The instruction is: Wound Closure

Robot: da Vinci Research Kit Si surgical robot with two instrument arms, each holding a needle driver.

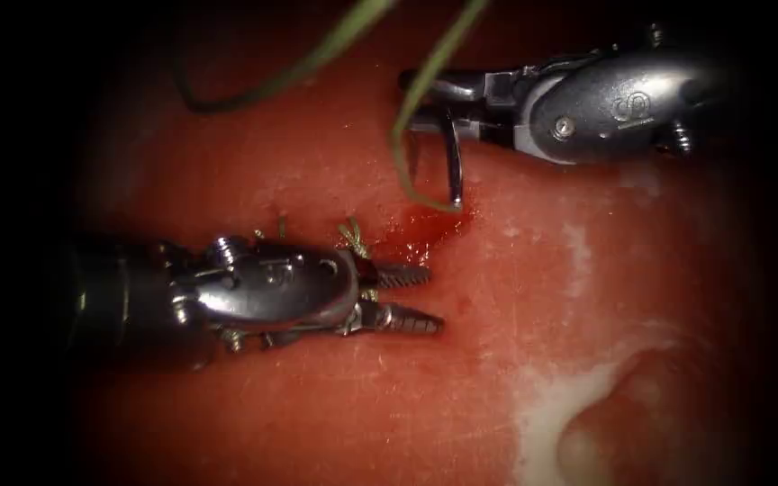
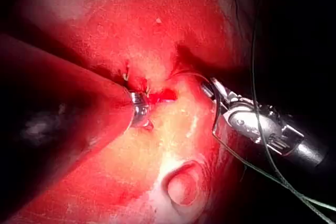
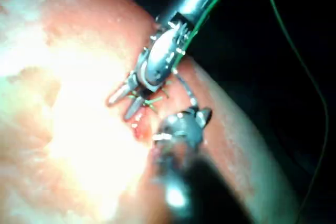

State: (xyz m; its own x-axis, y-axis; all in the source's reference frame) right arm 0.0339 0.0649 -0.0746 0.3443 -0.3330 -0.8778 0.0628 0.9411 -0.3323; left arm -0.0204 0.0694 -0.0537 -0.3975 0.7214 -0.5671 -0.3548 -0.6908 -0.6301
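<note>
A: Where is the needle (image 1: 455, 166)?

B: In the endoscope view it hangs from the right tool (image 1: 427, 106), held away from its blunt, thread-bearing end. Its curve runs down from the fingers and the blunt end hangs by the red fluid (image 1: 420, 225), at the right end of the cut. Whether that end is actually touching the tissue, I cannot tell.

A: So the right fingers are closed?

B: Yes, clamped on the needle. The green thread (image 1: 420, 81) leaves the needle's lower end, loops up beside the needle, and climbs away up out of the picture; a second strand arcs off to the upper left.

A: And the left tool (image 1: 411, 299)?

B: It lies low over the tissue just left of the red fluid, fingers parted and holding nothing. The upper finger (image 1: 400, 275) and the lower one stand clearly apart, both pointing right.

A: Anything next to it?

B: Short cut ends of thread (image 1: 354, 238) stick up from a knot right beside its wrist, with another small tuft a little further left.

A: The wrist views?

B: The right wrist view shows the left tool (image 3: 125, 103) with fingers spread, green thread ends just beside it. The left wrist view shows the right tool (image 2: 209, 87) by the red fluid, thread trailing past it.
</note>
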